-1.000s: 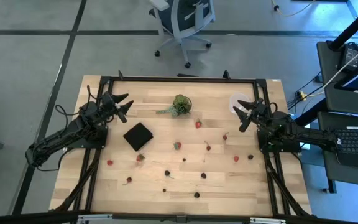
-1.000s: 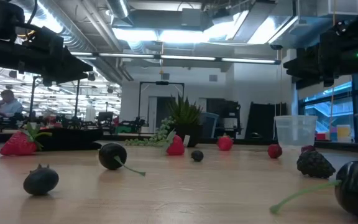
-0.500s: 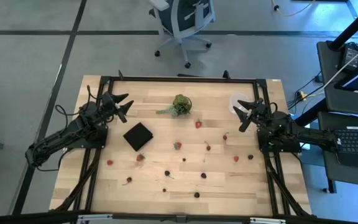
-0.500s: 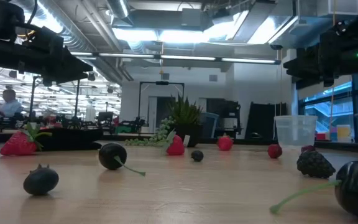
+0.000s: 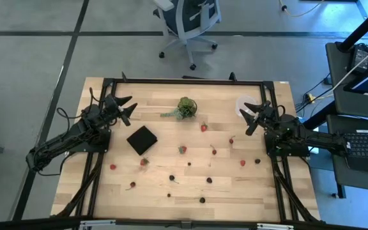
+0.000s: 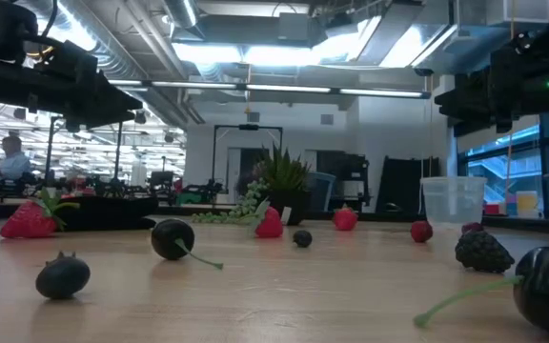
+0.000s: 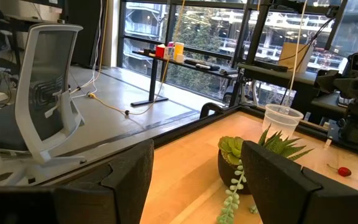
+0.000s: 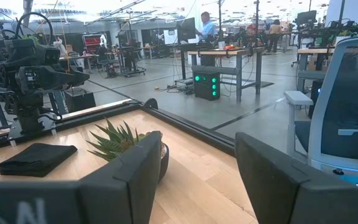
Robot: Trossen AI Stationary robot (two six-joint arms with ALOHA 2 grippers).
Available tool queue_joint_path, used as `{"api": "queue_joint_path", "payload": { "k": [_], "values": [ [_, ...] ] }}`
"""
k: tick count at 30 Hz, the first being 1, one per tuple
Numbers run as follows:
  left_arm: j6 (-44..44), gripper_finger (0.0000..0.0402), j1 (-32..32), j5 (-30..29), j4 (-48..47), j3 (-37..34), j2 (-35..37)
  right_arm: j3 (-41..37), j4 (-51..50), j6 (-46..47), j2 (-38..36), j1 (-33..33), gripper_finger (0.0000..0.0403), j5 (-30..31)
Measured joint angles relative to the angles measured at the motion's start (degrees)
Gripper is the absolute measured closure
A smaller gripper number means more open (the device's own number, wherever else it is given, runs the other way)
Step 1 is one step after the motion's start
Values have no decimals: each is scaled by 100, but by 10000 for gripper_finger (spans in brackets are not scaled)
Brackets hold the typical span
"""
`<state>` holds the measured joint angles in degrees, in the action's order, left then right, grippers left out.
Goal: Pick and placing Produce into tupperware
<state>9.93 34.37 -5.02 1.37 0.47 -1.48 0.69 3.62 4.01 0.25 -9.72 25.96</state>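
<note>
Nothing's started yet, by the look of it. Left tool (image 5: 126, 107) hangs partly open and empty over the table's (image 5: 235, 191) far left part, near the black square (image 5: 142, 139). Berries (image 5: 182, 149) lie scattered mid-table, none in the tub (image 5: 243, 104), which sits far right, just beside the right tool (image 5: 255, 115), also open and empty. Next move: pick a berry and drop low on it.

text: none legible | labels: none | signs: none
</note>
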Motion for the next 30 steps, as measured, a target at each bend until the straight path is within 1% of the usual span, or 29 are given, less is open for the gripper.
{"api": "queue_joint_path", "payload": {
  "k": [7, 12, 21, 24, 26, 28, 30],
  "values": [
    [-1, 166, 0, 2, 0, 0, 0, 0, -1, 35, 0, -1, 196, 0],
    [0, 166, 0, 1, 0, 0, -1, 0, 0, 463, 0, 0, 196, -3],
    [-1, 166, 1, 0, 0, -1, -1, 1, -2, 544, 0, 1, 196, -75],
    [0, 166, 0, 2, -1, -1, 0, 1, -3, 910, 0, 1, 196, -314],
    [0, 166, 1, 1, 0, 0, -2, 1, -5, 1025, 0, 1, 196, -674],
    [0, 166, 0, 2, 0, -2, -2, 1, -7, 912, 0, 3, 196, -1134],
    [0, 166, 0, 0, 0, 0, -2, 18, -37, 783, 11, 5, 196, -1337]
  ]
}}
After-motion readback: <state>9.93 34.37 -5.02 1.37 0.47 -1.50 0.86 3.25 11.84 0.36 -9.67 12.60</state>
